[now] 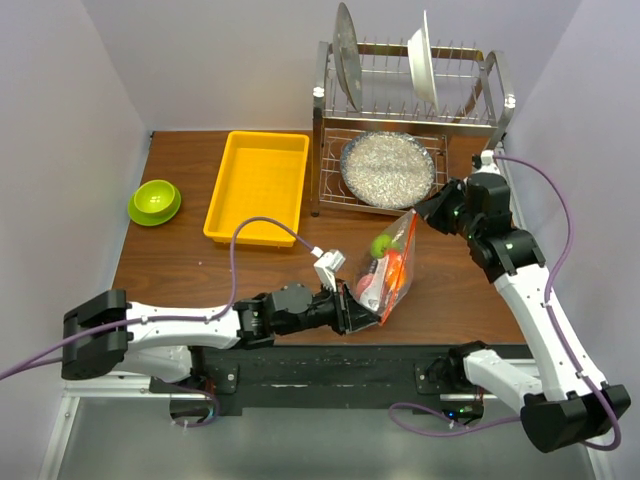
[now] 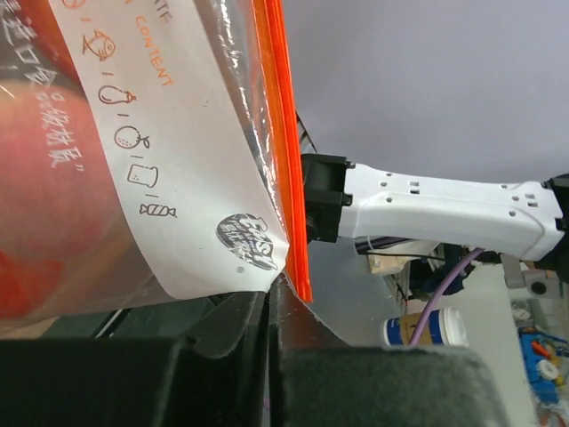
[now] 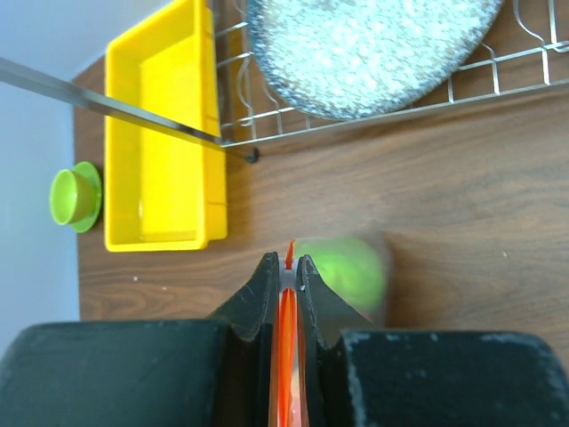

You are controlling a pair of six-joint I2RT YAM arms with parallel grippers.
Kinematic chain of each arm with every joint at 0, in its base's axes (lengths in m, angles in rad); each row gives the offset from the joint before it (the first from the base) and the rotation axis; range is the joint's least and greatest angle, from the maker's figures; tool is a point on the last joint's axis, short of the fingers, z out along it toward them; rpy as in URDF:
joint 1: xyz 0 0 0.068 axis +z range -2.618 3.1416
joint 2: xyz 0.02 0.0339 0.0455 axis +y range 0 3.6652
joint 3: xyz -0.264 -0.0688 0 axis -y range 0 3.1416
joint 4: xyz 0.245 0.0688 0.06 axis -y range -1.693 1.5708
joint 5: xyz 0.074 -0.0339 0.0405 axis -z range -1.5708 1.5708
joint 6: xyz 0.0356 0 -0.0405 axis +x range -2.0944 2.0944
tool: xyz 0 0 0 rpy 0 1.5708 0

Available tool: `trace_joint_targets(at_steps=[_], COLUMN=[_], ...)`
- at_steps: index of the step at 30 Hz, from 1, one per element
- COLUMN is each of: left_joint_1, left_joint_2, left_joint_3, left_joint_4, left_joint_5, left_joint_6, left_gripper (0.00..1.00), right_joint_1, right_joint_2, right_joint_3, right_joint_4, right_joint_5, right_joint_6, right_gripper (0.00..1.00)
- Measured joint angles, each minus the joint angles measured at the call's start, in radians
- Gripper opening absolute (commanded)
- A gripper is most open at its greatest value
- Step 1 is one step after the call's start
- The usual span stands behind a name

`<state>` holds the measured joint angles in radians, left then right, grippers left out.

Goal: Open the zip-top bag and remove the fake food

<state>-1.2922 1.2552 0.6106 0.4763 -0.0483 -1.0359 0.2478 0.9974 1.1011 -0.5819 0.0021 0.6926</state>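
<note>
Centre frame, the zip-top bag (image 1: pixel 405 240) with the fake food (image 1: pixel 390 272) inside is stretched between left gripper (image 1: pixel 352 308) and right gripper (image 1: pixel 428 212), both clamped on its orange zip strip (image 3: pixel 286 356), probably tensioning the seal for opening.

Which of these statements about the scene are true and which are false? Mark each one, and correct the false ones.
1. The right fingers are shut on the orange zip strip of the zip-top bag. True.
2. The fake food lies in the yellow tray. False: it is inside the zip-top bag.
3. The green bowl sits to the left of the yellow tray in the top view. True.
4. The left fingers are open and clear of the bag. False: they are shut on a corner of it.
</note>
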Motion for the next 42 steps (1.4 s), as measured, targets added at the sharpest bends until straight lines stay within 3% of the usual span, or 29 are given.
trace_joint_targets(at_steps=[3, 6, 11, 16, 24, 30, 42], left_joint_1=[-0.001, -0.007, -0.011, 0.013, 0.216, 0.216, 0.202], left_joint_2=[-0.027, -0.048, -0.123, -0.176, -0.14, -0.039, 0.0], left_joint_3=[0.006, 0.006, 0.008, 0.094, 0.26, 0.333, 0.334], left_joint_4=[-0.019, -0.055, -0.171, -0.354, -0.457, -0.46, -0.468], left_joint_5=[0.001, -0.001, -0.038, -0.124, -0.175, -0.15, -0.117], left_joint_6=[0.014, 0.034, 0.087, 0.181, 0.349, 0.404, 0.409], left_gripper=[0.32, 0.42, 0.5, 0.46, 0.43, 0.39, 0.43], right_joint_1=[0.002, 0.03, 0.146, 0.211, 0.259, 0.263, 0.263], right_joint_2=[0.017, 0.048, 0.085, 0.107, 0.109, 0.109, 0.109], right_joint_3=[0.022, 0.025, 0.021, 0.021, 0.021, 0.021, 0.021], right_joint_4=[0.006, 0.026, 0.066, 0.093, 0.098, 0.098, 0.098], right_joint_5=[-0.021, -0.017, 0.008, 0.011, 0.032, 0.036, 0.038], right_joint_6=[0.003, 0.011, 0.033, 0.051, 0.06, 0.06, 0.059], right_gripper=[0.0, 0.0, 0.0, 0.0, 0.0, 0.0, 0.0])
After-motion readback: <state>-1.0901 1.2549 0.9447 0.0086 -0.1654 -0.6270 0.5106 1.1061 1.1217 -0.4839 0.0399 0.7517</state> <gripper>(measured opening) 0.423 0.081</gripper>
